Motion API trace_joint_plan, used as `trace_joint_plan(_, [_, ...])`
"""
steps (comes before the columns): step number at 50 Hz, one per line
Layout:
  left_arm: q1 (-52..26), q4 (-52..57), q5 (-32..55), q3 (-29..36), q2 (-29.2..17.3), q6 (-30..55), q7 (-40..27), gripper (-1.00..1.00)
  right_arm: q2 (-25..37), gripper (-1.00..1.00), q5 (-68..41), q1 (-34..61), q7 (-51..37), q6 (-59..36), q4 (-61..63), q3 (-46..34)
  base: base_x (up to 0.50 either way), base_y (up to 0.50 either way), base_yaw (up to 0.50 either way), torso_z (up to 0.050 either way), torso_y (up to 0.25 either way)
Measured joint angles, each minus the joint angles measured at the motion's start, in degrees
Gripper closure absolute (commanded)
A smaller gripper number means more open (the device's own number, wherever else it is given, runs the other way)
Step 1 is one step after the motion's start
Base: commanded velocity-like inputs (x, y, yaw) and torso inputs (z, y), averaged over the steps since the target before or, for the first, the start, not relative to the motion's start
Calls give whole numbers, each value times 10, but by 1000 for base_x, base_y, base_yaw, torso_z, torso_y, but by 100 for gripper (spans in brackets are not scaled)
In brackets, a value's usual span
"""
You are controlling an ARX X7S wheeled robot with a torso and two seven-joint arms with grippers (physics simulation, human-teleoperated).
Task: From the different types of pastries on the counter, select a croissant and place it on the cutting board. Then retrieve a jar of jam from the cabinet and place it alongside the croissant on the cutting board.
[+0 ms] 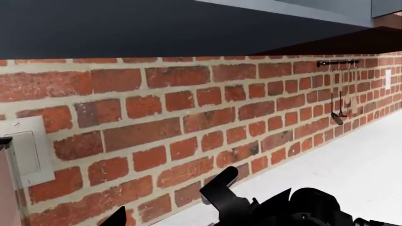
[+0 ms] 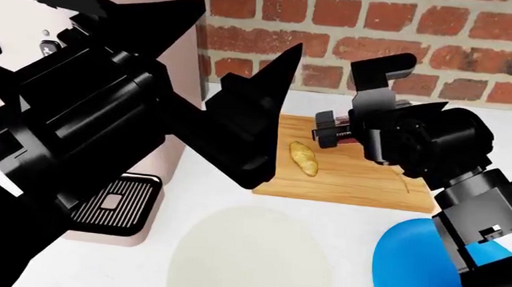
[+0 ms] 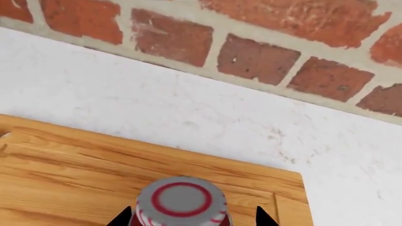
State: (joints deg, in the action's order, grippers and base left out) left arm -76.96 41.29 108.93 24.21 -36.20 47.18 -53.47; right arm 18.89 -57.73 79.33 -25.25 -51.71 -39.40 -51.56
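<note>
Red brick fills the wall behind the counter (image 3: 125, 94), which is white and smooth, and the cutting board (image 2: 360, 183) lies on it close to that wall. On the board the croissant (image 2: 304, 158) rests already, with its long axis running roughly from the wall toward me, a little slanted.

My right gripper (image 2: 333, 131) is over the far part of the board, on the right side of the croissant and near it but not touching. In the right wrist view the jar of jam (image 3: 180, 200) sits between my 2 fingers, lid upward toward the camera, and the fingers stand close on both sides of it. I judge that I have hold of it, though the contact itself is not clearly visible. I cannot tell whether the bottom of the jar touches the wood or hangs just above (the jar hides its own base).

My left gripper (image 1: 169, 207) is raised high toward the wall with nothing between its fingers, and they look spread apart. It is far from the work, so the right arm is the one that matters.

The croissant part looks done. What remains, as I judge, is to lower the jar straight down beside the croissant and release, keeping the gap so I do not push the pastry.
</note>
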Motion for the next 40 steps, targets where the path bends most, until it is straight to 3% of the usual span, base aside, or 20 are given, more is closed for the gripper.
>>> trace_joint_plan(40, [-2, 1, 0, 4, -3, -6, 1, -100, 41, -100, -39, 29, -22, -30, 94, 35, 0, 0, 0, 0, 0])
